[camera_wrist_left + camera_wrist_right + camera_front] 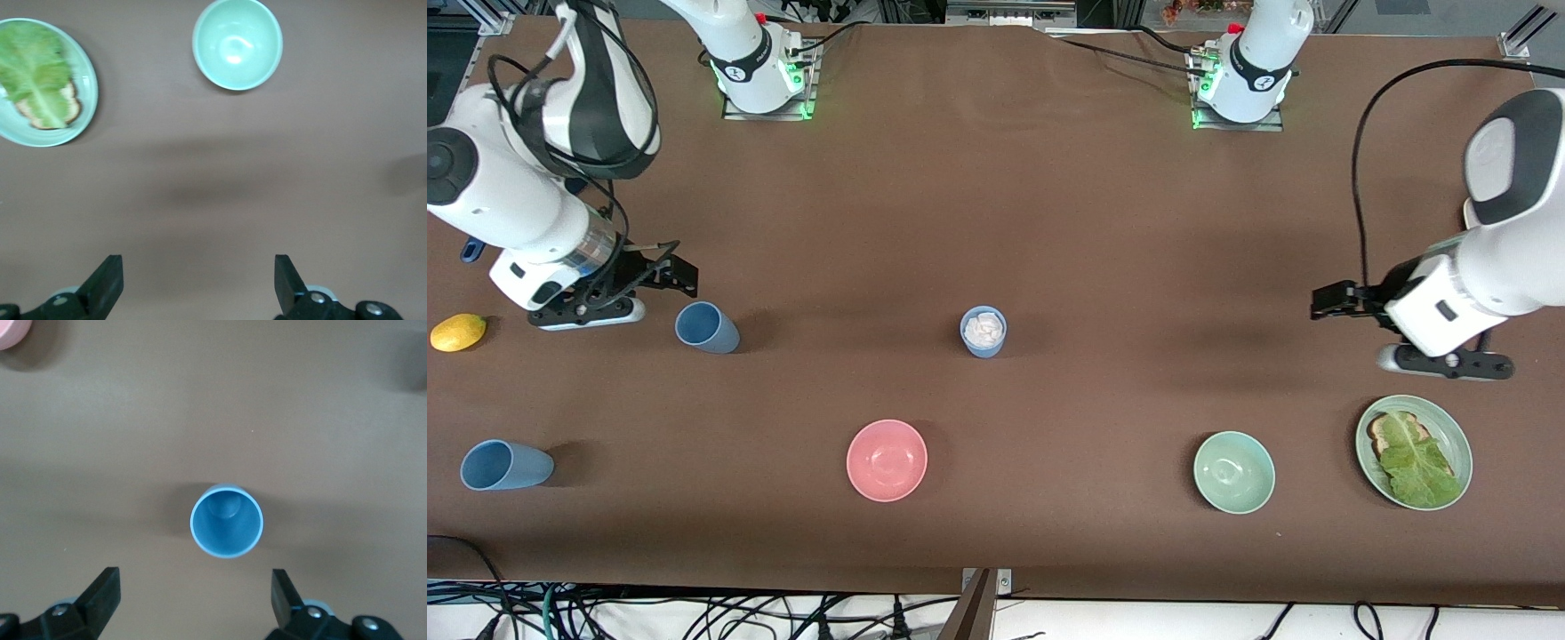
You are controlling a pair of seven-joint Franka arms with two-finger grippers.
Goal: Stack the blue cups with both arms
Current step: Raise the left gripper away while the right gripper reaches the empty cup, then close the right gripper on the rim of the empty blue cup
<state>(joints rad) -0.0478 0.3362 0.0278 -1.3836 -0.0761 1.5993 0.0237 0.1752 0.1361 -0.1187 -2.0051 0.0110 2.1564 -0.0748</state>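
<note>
Both the right gripper point(193, 597) and left gripper point(199, 283) were held open and empty. The upright blue cup point(227, 520) might be tipped if clipped by a descending finger.

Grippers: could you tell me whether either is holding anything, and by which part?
Nothing is held: the left gripper and right gripper are both open and empty.
</note>
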